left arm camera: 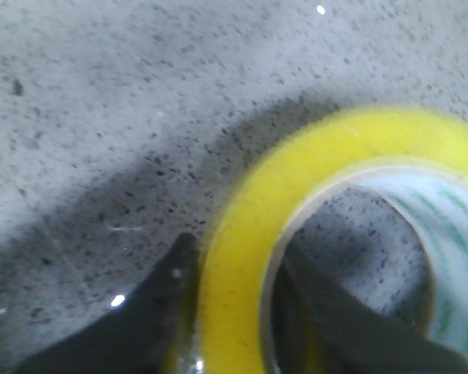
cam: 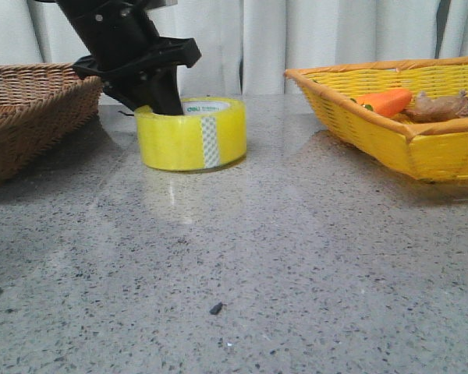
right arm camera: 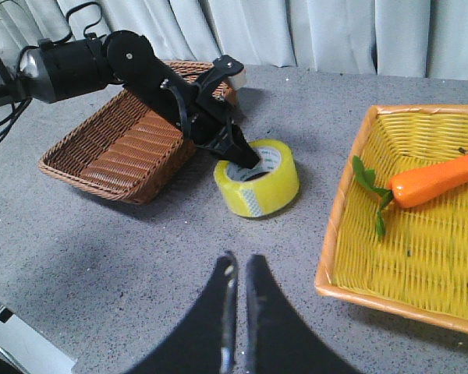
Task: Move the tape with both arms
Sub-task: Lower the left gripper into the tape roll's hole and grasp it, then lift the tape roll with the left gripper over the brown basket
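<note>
wide yellow tape (cam: 191, 133) lying flat on speckled grey surface (cam: 242, 265), white "deli" core, wall straddled by left end effector (left arm camera: 230, 312), right end effector (right arm camera: 239, 288) nearly closed, empty.

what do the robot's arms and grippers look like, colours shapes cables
The left arm is matte black with rounded cylindrical joints, visible screws and thin black cables looping off near its base. Its left gripper ends in black tapered jaws. The right gripper shows only two black pointed jaws, curved like blades, with no markings visible.
</note>
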Motion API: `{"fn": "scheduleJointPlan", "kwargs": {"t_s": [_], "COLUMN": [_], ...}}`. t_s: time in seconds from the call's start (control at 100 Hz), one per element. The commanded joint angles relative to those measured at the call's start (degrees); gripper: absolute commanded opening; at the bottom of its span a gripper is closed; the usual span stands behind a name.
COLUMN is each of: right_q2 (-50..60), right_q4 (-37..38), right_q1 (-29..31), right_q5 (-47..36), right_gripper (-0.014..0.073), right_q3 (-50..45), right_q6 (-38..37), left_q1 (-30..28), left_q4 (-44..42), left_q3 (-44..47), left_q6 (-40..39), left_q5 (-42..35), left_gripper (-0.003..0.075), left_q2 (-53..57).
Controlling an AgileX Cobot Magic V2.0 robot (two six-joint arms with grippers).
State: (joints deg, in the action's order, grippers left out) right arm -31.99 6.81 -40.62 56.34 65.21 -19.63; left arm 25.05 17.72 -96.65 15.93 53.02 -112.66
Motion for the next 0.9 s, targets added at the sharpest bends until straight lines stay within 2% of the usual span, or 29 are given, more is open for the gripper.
{"fn": "scheduleJointPlan", "kwargs": {"t_s": [0.0,0.15,0.3,0.49,0.64,0.75,0.89], "right_q2": [-0.9,-0.9,-0.9,-0.9,-0.9,-0.9,-0.9], "right_q4": [0.7,0.7,0.7,3.0,4.5,4.8,4.8], "right_q1": [0.0,0.0,0.0,0.0,0.0,0.0,0.0], "right_q5": [-3.7,-2.2,-2.3,-3.7,-5.3,-5.7,-5.7], "right_gripper": [-0.0064,-0.0064,-0.0067,-0.0067,-0.0067,-0.0067,-0.0067], "right_q3": [1.2,1.2,1.2,1.2,1.2,1.1,1.1], "right_q6": [0.2,0.2,0.2,0.2,0.2,0.2,0.2], "left_q1": [0.3,0.3,0.3,-1.7,-7.1,-12.3,-18.4], "left_q4": [3.9,7.7,8.0,-0.7,-13.2,-17.7,-17.7], "left_q3": [-1.7,-5.0,-10.9,-15.2,-15.2,-13.8,-7.0], "left_q6": [0.4,1.7,1.9,1.7,-1.2,-1.6,-2.6], "left_q5": [-2.1,-1.8,-1.8,-0.4,7.6,13.9,10.9], "left_gripper": [-0.0020,-0.0021,-0.0021,-0.0021,-0.0021,-0.0021,-0.0020], "left_q2": [3.4,6.8,12.0,19.7,22.9,22.4,22.3]}}
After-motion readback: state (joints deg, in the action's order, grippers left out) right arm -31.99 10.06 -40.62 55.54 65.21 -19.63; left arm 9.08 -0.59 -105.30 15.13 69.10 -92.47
